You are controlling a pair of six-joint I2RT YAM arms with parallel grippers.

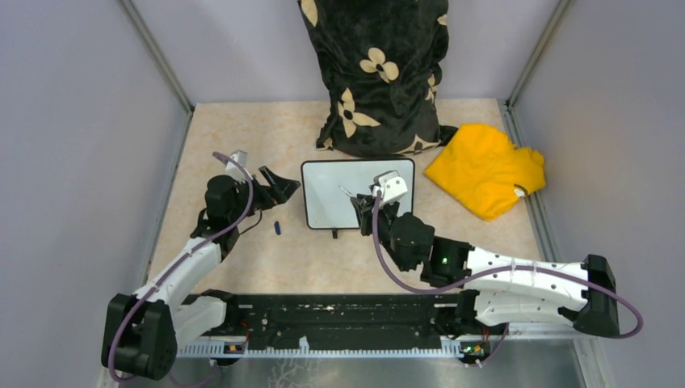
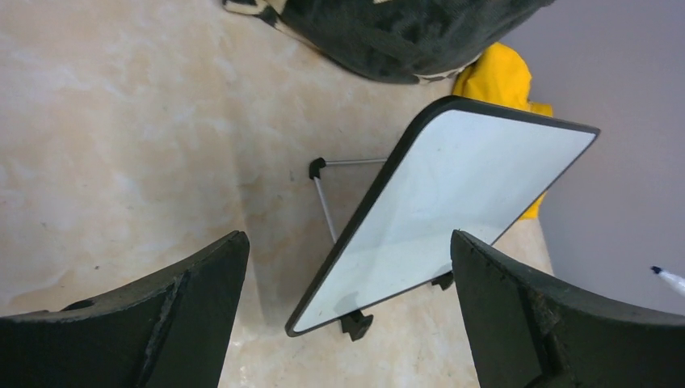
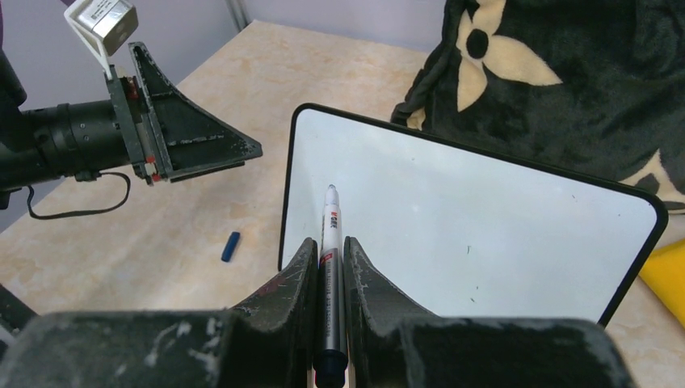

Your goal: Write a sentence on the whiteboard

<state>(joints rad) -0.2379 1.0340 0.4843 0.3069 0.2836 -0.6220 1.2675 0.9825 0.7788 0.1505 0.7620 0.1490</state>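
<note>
The whiteboard (image 1: 358, 182) stands tilted on its feet at mid-table, also in the left wrist view (image 2: 452, 202) and the right wrist view (image 3: 485, 218). Its face is blank apart from a few tiny specks; no sentence shows on it. My right gripper (image 1: 365, 207) (image 3: 329, 242) is shut on a white marker (image 3: 331, 212), uncapped, tip pointing at the board's left part, still well short of its face. The marker tip also shows in the left wrist view (image 2: 666, 277). My left gripper (image 1: 281, 187) (image 2: 349, 236) is open and empty, just left of the board's left edge.
A blue marker cap (image 1: 277, 228) (image 3: 231, 246) lies on the table left of the board's lower corner. A black flowered cushion (image 1: 380, 73) stands behind the board. A yellow cloth (image 1: 485, 168) lies at its right. Grey walls enclose the table.
</note>
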